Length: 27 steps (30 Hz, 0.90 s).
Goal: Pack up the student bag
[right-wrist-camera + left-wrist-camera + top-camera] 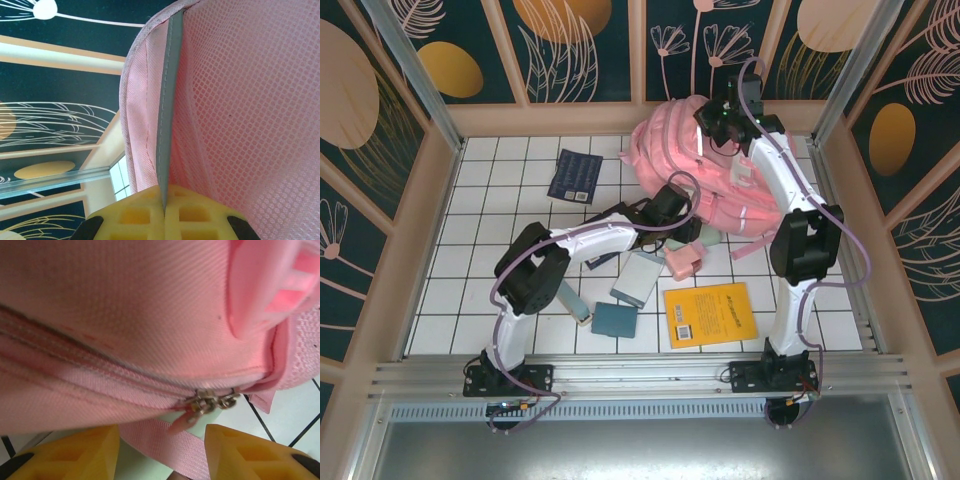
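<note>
Student bag [665, 150] being pinched at its far edge, parted fingers being held at its zipper

The bag is being seen slumped at the far centre-right of the tiled table [500, 200], close to the back wall, with a yellow book [709, 315] lying well apart near the arm bases and a dark blue book [574, 176] to its left. The right arm is being stretched far over the bag, and the right gripper [164, 210] is being clenched on the bag's silver trim [167, 100] beside pink mesh [250, 100]. The left arm is being folded sharply, its forearm aimed rightward at the bag's near side. The left gripper [162, 450] is being held released, fingers apart, just short of the zipper slider [207, 401], with a pink strap [150, 432] showing in the gap.
</note>
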Available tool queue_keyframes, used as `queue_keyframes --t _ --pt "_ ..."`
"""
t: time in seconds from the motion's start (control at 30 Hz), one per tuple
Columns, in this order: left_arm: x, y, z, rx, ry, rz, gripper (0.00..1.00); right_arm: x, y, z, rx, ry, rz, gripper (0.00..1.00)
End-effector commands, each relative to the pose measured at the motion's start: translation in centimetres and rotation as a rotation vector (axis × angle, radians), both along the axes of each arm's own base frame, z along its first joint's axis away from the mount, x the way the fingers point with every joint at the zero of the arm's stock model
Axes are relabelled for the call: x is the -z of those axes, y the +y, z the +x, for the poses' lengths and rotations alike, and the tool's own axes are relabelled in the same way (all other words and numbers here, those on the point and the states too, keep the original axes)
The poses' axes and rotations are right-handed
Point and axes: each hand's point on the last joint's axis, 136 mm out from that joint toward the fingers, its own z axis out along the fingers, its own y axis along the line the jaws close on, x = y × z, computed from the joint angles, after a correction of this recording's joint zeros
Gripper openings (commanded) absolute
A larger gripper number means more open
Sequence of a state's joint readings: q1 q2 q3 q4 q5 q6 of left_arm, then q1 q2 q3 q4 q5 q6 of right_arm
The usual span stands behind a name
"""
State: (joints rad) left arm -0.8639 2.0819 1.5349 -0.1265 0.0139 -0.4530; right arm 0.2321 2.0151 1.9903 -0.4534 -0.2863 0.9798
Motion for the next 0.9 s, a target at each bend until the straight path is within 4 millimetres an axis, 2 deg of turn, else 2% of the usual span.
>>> queue_keyframes --t 0.0,0.27,0.47,0.67,0.87 --pt "-0.6 -0.8 1.0 -0.009 -0.022 -0.014 0.5 -7.7 0.8 -1.6 -0.028 -0.162 0.085 0.0" --pt "-0.5 -1.7 2.1 -0.011 -0.039 -0.017 0.47 -7.9 1.2 -2.0 -0.045 -0.167 0.106 0.0" --pt "-1.0 -1.6 2.7 -0.021 -0.065 0.005 0.31 -7.1 1.1 -2.1 -0.053 -0.16 0.092 0.0" --pt "-0.6 -0.9 2.6 -0.024 -0.076 0.044 0.17 -7.0 1.0 -2.2 -0.06 -0.17 0.076 0.0" --pt "-1.4 0.5 2.5 -0.037 -0.107 0.088 0.02 -5.9 0.5 -1.7 -0.084 -0.196 -0.065 0.0"
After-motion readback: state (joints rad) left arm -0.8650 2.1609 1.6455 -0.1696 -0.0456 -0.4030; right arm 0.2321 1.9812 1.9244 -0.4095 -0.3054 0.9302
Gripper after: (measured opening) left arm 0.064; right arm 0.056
